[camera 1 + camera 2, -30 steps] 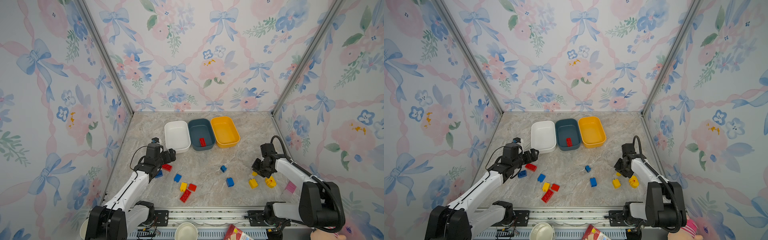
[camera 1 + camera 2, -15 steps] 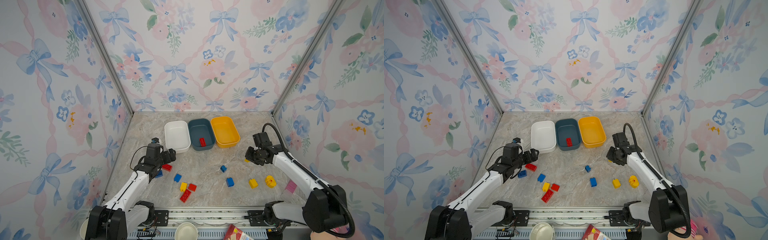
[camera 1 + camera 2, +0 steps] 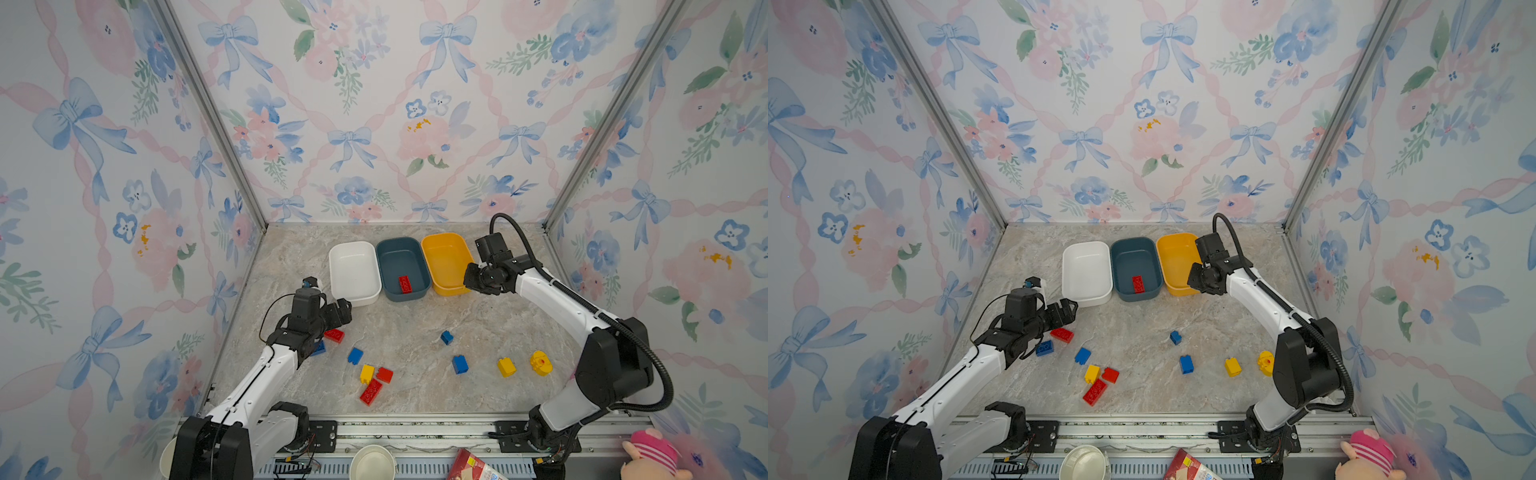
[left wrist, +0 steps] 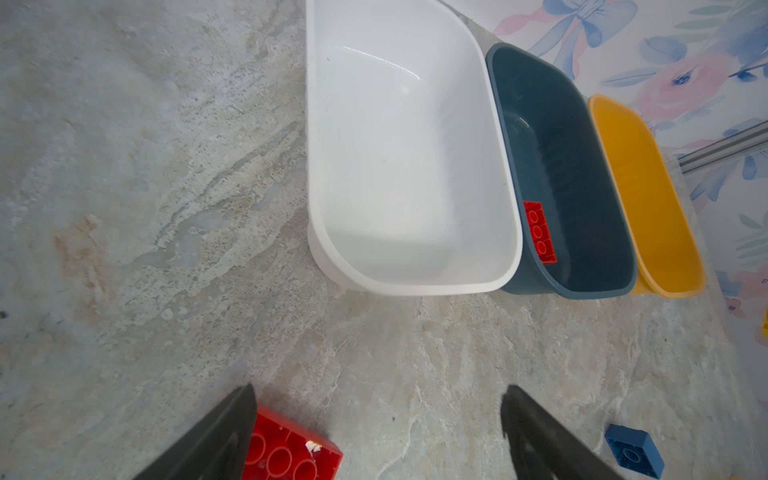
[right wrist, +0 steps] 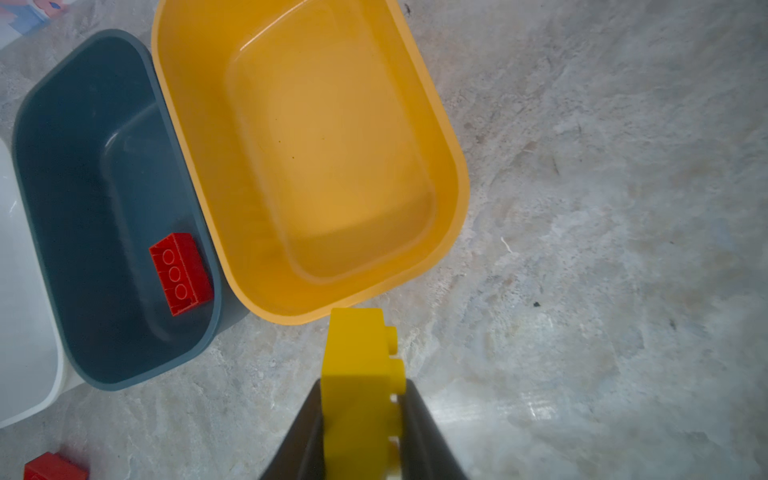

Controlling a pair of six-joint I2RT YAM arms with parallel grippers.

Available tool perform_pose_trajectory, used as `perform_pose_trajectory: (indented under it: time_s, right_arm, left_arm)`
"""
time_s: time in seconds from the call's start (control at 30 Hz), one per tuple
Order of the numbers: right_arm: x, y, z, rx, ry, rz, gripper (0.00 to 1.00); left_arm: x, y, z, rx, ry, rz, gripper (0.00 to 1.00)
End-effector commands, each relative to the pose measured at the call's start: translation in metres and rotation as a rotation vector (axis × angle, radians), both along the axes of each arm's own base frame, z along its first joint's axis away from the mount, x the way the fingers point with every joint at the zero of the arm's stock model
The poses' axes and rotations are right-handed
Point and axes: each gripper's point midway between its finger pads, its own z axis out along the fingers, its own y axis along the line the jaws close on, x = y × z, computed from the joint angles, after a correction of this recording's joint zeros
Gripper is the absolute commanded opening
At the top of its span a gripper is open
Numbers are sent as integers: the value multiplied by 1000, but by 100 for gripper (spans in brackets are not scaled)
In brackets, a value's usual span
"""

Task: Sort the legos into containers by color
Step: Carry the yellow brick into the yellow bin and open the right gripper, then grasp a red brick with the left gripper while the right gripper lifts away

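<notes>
Paper cup (image 3: 371,464), pink plush toy (image 3: 652,455)

L end effector (image 4: 376,397) wide open, low; R end effector (image 5: 364,386) clamped on yellow lego (image 5: 357,338), arm extended.

White tub (image 3: 354,270), teal tub (image 3: 399,257) (red brick (image 3: 405,284) inside), yellow tub (image 3: 444,259), yellow brick (image 5: 359,353) in right claw (image 5: 364,388)

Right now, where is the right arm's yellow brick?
The yellow brick sits clamped in the right gripper, right side of both top views, just short of the yellow tub's near rim.
</notes>
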Motion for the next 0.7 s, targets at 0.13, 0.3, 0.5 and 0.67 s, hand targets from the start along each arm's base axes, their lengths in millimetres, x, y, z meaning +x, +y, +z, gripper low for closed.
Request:
perform_pose_trajectory:
  time_s: [0.13,0.3,0.5,0.67]
  right_arm:
    - [54,29,-9,11,-33,58,30]
    - [77,44,-36,24,10,78,30]
    - [88,55,-55,42,40,88,38]
    - [86,55,-58,47,46,85,48]
  left_arm:
    - [-6,2,-6,4,16,9,94]
    - [-9,3,-6,8,23,13,94]
    - [-14,3,-6,5,31,10,94]
    - [-19,4,-9,-5,47,23,94]
